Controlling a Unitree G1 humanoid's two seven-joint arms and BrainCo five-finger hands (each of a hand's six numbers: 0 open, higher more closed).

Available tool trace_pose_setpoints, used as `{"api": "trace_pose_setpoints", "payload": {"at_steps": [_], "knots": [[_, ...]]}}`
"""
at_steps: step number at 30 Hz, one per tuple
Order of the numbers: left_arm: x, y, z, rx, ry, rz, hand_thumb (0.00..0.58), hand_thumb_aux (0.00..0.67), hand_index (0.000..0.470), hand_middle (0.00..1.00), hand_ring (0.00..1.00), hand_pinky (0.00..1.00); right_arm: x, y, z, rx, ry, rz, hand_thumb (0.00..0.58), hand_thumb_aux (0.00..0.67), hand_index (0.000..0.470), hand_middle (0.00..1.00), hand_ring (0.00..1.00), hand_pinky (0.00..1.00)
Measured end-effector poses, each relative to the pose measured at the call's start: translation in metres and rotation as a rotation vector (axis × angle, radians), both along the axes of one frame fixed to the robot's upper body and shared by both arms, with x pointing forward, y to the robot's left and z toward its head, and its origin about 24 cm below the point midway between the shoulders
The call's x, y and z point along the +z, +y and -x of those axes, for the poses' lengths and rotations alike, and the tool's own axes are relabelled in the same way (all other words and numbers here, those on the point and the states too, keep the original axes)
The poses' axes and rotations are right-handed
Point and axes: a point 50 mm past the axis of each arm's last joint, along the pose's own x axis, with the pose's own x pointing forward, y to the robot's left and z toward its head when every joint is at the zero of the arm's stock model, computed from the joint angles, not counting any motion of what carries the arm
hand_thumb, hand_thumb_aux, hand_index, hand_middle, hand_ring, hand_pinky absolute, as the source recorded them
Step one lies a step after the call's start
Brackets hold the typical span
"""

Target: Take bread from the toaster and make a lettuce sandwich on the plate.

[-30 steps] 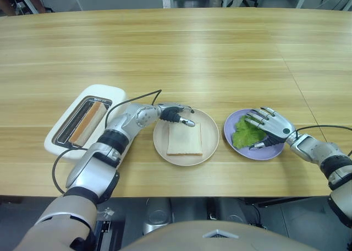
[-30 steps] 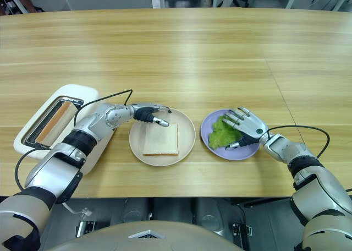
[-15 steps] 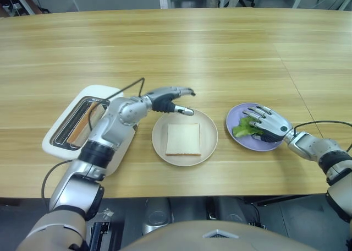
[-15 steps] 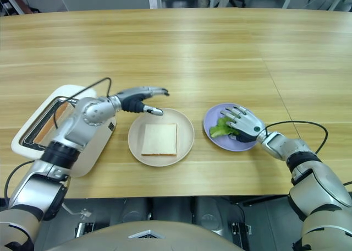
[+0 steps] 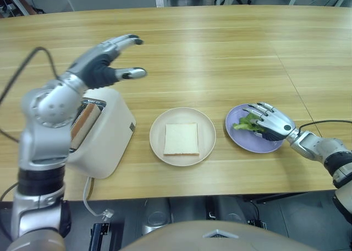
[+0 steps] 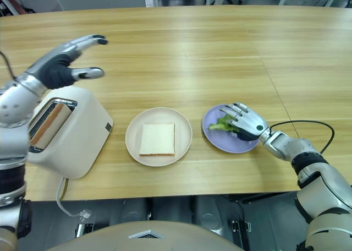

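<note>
wood in pale brown planks made up the long table (image 5: 220,58) you were working on. you had the left hand (image 5: 102,64) raised in the upper left of the frame, above the boxy white toaster (image 5: 104,146), with its fingers spread wide and nothing in its hold. the toaster stood at the left edge, and a browned slice of bread (image 5: 82,121) sat in its slot. its white cord (image 5: 91,198) trailed off the near edge at lower left. just right of the toaster, near the centre, lay the round beige plate (image 5: 157,152) with a square slice of white bread (image 5: 181,139) flat on it. further right sat the small round purple plate (image 5: 247,143). your right hand (image 5: 272,123) rested over it, fingers curled down around the green lettuce leaf (image 5: 245,123), which poked out on the hand's left side.
</note>
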Motion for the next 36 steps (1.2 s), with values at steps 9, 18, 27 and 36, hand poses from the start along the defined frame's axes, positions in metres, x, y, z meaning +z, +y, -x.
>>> {"api": "trace_pose_setpoints", "payload": {"at_steps": [9, 18, 27, 36], "knots": [[-0.008, 0.058, 0.018, 0.220, 0.043, 0.004, 0.000, 0.000, 0.000, 0.00, 0.00, 0.00, 0.030, 0.027, 0.000, 0.103, -0.122, -0.049, 0.580, 0.670, 0.460, 0.00, 0.00, 0.00], [-0.029, 0.100, 0.033, 0.380, 0.098, 0.016, 0.000, 0.000, 0.000, 0.00, 0.00, 0.00, 0.049, 0.080, -0.002, 0.223, -0.174, -0.115, 0.580, 0.670, 0.460, 0.00, 0.00, 0.00], [-0.032, 0.103, 0.034, 0.393, 0.083, 0.028, 0.000, 0.000, 0.000, 0.00, 0.00, 0.00, 0.048, 0.124, -0.005, 0.319, -0.178, -0.177, 0.580, 0.670, 0.460, 0.00, 0.00, 0.00], [-0.040, 0.097, 0.030, 0.363, 0.106, 0.042, 0.000, 0.000, 0.000, 0.00, 0.00, 0.00, 0.046, 0.178, -0.016, 0.383, -0.194, -0.232, 0.580, 0.670, 0.460, 0.00, 0.00, 0.00]]}}
